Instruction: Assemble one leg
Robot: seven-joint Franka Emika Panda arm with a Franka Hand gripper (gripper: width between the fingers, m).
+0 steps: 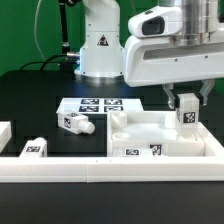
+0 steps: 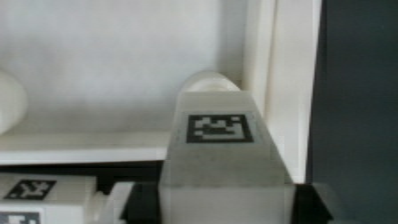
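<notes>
You have the leg [image 1: 186,117] pinched between the two fingers of the gripper [image 1: 187,110], so the jaws are pressed on it, not spread. The leg hangs approx. upright: its long axis runs from the wrist down toward the desk, w/ one tag facing the exterior camera. It sits directly under the hand, so no sideways reach is needed. The relation that counts is vertical: the leg is above the white panel [image 1: 150,135], at the panel corner nearest the desk edge on the exterior view's right. In the wrist view the leg [image 2: 217,140] points into the inside of this corner, just beside the raised rim [image 2: 294,80]. Whether its lower end already touches the panel floor I cannot tell; the leg itself hides it. I judge the next move is a twist of the leg about its upright axis, so keep it vertical, no tilt. One spare leg [image 1: 75,123] and a second spare leg [image 1: 33,148] lie well apart, toward the exterior view's left, near the marker board [image 1: 95,104]; they do not matter now.
</notes>
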